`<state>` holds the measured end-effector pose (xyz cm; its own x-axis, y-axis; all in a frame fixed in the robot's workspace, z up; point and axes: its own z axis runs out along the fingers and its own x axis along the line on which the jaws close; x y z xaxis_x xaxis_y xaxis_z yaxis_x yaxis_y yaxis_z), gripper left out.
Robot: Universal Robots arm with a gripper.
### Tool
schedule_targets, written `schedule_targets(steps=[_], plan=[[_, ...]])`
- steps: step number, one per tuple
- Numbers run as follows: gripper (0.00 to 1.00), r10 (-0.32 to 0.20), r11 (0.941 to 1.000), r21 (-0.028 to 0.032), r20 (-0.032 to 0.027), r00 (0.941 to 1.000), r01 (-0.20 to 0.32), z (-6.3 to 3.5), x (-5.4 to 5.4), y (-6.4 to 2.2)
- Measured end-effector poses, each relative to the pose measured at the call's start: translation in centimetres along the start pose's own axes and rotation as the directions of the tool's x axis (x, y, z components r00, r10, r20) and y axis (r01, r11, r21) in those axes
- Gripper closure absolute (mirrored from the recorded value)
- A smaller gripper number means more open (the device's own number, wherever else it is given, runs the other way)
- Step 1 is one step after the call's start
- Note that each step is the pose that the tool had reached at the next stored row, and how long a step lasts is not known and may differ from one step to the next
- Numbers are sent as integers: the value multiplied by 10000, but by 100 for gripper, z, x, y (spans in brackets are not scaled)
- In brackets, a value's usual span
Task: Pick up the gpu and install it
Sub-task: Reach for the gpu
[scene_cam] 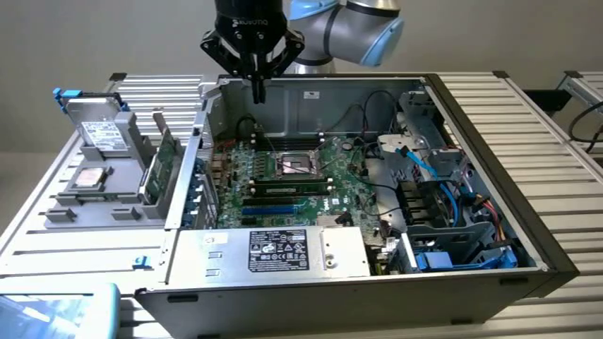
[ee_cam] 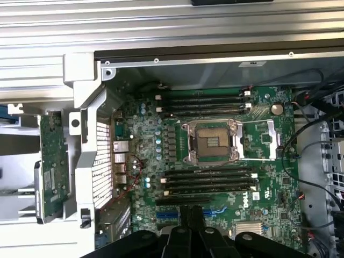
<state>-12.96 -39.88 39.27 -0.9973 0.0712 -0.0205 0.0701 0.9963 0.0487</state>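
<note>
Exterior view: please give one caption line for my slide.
Shut, empty gripper hovers over the open PC case; the gpu stands upright beside it, on the exterior view's left.

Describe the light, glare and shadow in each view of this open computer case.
Exterior view: the light is soft and even, the ribbed table gleams pale, the case interior is shaded, and the gpu sits dim beside it. Wrist view: the table's ribs glare almost white, the motherboard is evenly lit, and the shut gripper is a dark shape.
</note>
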Motion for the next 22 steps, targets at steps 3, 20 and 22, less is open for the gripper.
schedule_targets(steps=[3,20,22], plan=[[88,-1,10000,-2,17,10000,1,-3,135,-6],[88,-1,10000,-2,24,10000,1,43,915,33],[88,-1,10000,-3,24,10000,1,62,1007,36]])
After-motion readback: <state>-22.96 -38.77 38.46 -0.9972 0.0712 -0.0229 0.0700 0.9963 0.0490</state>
